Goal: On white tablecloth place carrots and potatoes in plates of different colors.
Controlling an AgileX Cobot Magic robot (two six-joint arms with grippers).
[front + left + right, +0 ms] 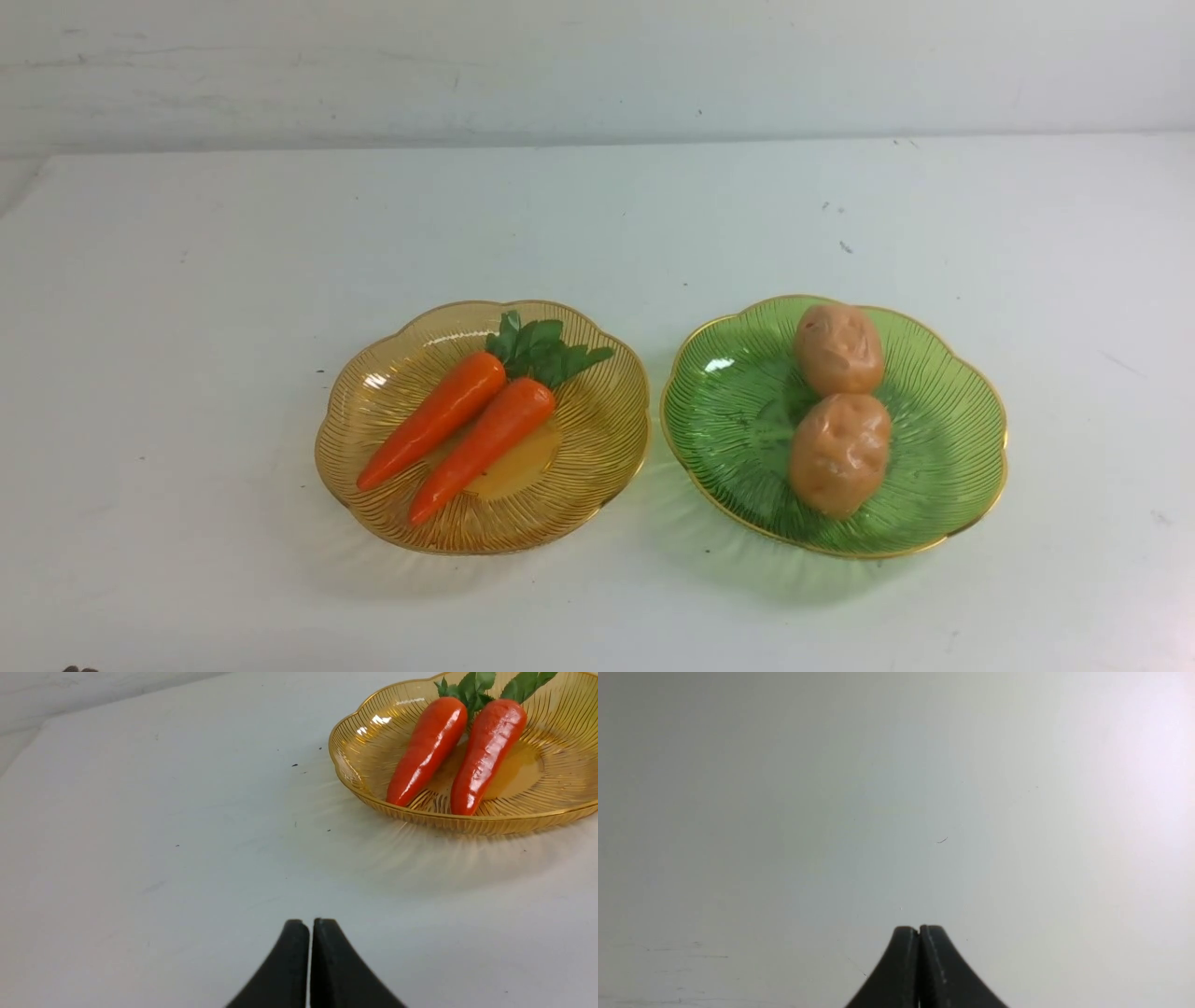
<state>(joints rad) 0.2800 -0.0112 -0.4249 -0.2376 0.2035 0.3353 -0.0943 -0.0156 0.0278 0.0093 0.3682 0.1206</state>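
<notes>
Two orange carrots point(431, 420) point(482, 437) with green tops lie side by side in the amber-yellow plate point(597, 439) on the white tablecloth point(187, 280). Two tan potatoes point(838, 347) point(838, 454) sit in the green plate point(952, 439) to its right. The left wrist view shows the same carrots point(427, 749) point(488, 751) in the amber plate point(355, 770), well away from my left gripper point(311, 924), which is shut and empty. My right gripper point(919, 929) is shut and empty up high, facing the pale wall. Neither gripper shows in the front view.
A pale wall point(597, 65) runs behind the table's far edge. The tablecloth carries a few small dark specks point(845, 246). The two plates stand close together, a narrow gap between their rims.
</notes>
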